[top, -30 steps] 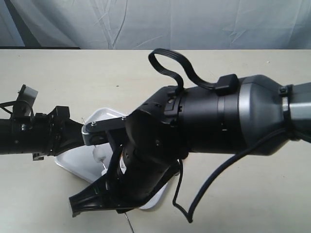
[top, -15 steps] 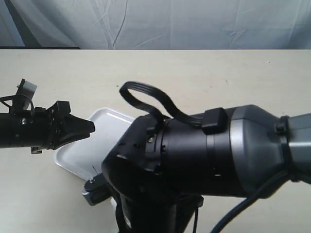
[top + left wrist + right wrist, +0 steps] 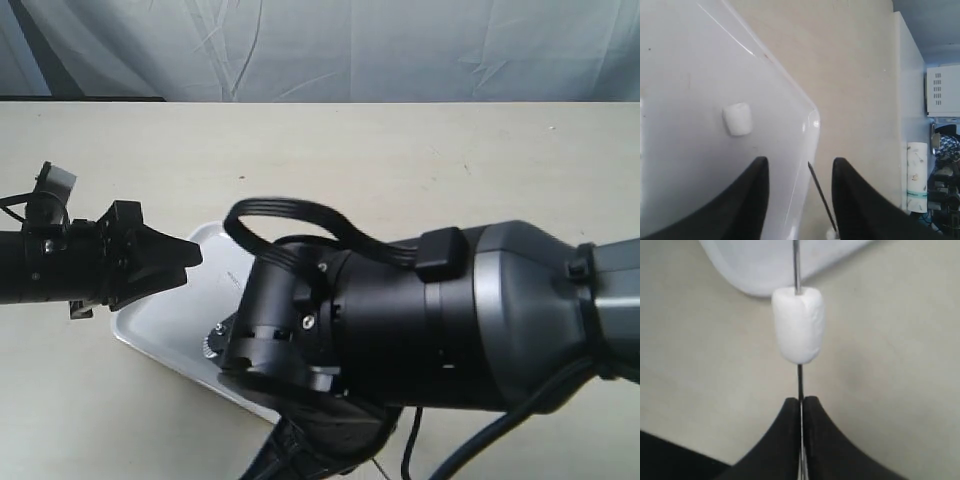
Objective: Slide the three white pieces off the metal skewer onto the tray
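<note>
One white piece (image 3: 798,324) sat on the metal skewer (image 3: 799,382), which the right pincer (image 3: 800,405) clamped steady. Left pincer (image 3: 799,167) gaped at the tray (image 3: 690,50) rim, likely to strip it off there.

left end effector (image 3: 799,165) spread, right one (image 3: 801,400) clamped

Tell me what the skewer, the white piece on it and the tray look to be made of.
The metal skewer is a thin, straight grey rod with a faint sheen, probably steel wire. The white piece is matte, soft-looking and slightly dimpled, likely marshmallow or foam. The tray is glossy white with bright reflections along its rim: plastic or glazed ceramic, hard to say which.
</note>
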Tool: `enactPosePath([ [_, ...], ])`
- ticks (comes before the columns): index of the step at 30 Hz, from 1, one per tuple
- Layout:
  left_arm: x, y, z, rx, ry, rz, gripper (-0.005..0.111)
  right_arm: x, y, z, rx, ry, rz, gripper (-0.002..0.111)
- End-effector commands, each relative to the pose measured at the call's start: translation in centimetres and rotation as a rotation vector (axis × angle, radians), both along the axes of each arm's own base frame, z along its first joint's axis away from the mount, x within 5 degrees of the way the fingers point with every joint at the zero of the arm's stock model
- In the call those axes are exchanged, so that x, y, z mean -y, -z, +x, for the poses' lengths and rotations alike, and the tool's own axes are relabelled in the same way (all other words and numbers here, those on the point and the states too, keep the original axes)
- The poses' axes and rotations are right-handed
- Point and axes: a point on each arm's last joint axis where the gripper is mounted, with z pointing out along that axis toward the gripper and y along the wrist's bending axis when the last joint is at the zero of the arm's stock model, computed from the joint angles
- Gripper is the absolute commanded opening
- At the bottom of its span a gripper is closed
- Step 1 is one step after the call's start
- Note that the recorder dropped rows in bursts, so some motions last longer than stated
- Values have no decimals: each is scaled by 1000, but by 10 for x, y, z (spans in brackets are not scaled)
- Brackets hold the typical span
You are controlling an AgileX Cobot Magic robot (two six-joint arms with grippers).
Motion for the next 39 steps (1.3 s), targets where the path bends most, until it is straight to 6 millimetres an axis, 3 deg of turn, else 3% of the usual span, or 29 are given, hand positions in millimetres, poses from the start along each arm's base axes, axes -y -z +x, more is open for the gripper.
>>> enactPosePath([
  [1,2,-3,1,-16,-12,-41,39,-9,-2,6,65,18,120,-1],
  [5,2,-3,1,-15,-8,-47,39,-14,-3,12,104,40,192,-1],
  [12,3,-4,0,-10,0,-60,39,-4,3,42,-13,196,270,-1],
  [20,5,-5,-1,-6,13,-63,39,-21,-3,50,-123,192,515,-1],
  [27,24,-5,-7,-9,91,-60,39,-36,-14,56,-125,174,540,-1],
  [34,24,-4,-7,-9,92,-56,39,-36,-16,57,-135,168,519,-1],
  [39,24,-4,-7,-10,92,-55,25,-35,-16,56,-137,160,495,-1],
])
